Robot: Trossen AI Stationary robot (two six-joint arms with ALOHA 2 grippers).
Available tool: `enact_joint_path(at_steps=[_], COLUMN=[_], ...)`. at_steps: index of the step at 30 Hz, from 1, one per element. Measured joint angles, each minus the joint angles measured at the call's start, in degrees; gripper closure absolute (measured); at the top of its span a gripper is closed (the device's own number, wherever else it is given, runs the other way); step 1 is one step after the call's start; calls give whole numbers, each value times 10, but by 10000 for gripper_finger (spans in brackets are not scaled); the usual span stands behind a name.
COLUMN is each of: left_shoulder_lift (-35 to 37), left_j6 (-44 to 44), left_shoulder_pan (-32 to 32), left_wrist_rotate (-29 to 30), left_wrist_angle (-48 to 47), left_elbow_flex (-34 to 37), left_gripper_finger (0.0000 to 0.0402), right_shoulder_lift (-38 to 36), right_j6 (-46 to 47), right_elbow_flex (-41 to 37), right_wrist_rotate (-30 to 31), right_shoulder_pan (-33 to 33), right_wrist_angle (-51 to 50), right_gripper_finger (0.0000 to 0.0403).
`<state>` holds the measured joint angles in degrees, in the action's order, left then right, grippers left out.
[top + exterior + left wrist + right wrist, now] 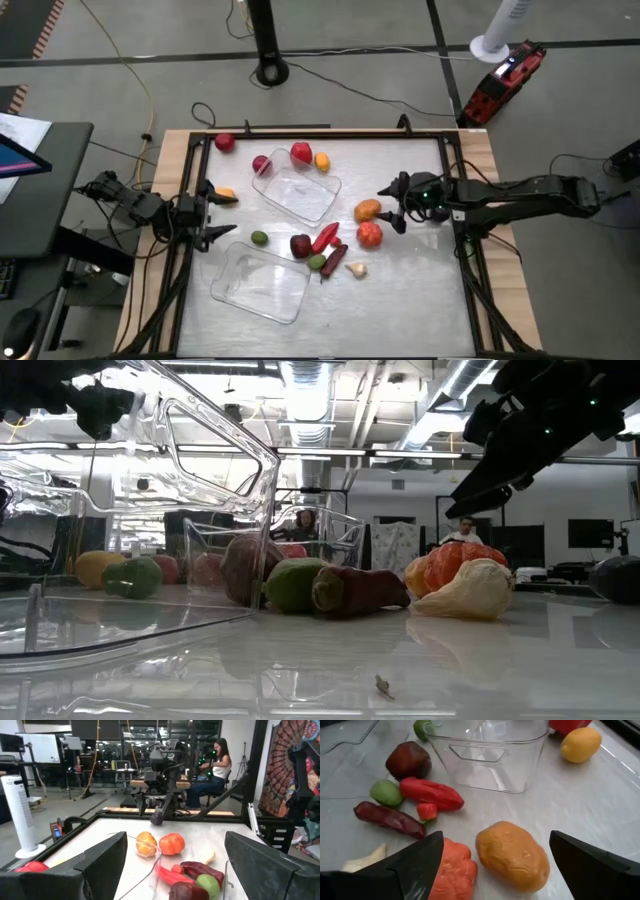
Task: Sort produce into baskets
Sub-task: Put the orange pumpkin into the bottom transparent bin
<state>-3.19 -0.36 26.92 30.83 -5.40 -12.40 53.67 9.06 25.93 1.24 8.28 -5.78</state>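
Two clear trays lie on the table, one at the middle (297,190) and one nearer the front left (262,283). Produce lies loose around them: an orange potato-like piece (367,210), a red-orange piece (370,234), a red pepper (325,236), a dark maroon piece (300,245), green pieces (259,238), a whitish garlic (356,269). My right gripper (393,206) is open just right of the orange piece (512,855), which shows between and ahead of its fingers. My left gripper (214,210) is open at the table's left edge, empty.
Red pieces (224,142) (301,153) and a yellow-orange one (322,159) lie toward the far edge; a small orange piece (227,195) lies close by my left gripper. A raised frame (330,132) rims the table. People sit in the room behind (217,762).
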Motion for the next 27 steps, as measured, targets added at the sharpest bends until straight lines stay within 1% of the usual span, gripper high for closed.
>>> enact_joint_path(at_steps=[3,5,14,19,27], left_shoulder_lift=[0,0,0,0,-2], left_j6=[1,0,-1,-3,-10], left_shoulder_pan=[0,0,0,0,0], left_wrist_rotate=[0,0,-20,-22,-42], left_wrist_angle=[0,1,25,27,33], left_elbow_flex=[0,0,0,0,0], left_gripper_finger=[79,79,79,79,79], right_shoulder_lift=[8,19,65,86,139], right_j6=[-4,-9,-15,-15,-15], right_elbow_flex=[0,0,0,0,0], right_wrist_rotate=[38,48,49,49,49], right_shoulder_pan=[-20,-32,-96,-126,-145], right_wrist_angle=[2,2,20,24,68], right_gripper_finger=[10,10,10,12,21])
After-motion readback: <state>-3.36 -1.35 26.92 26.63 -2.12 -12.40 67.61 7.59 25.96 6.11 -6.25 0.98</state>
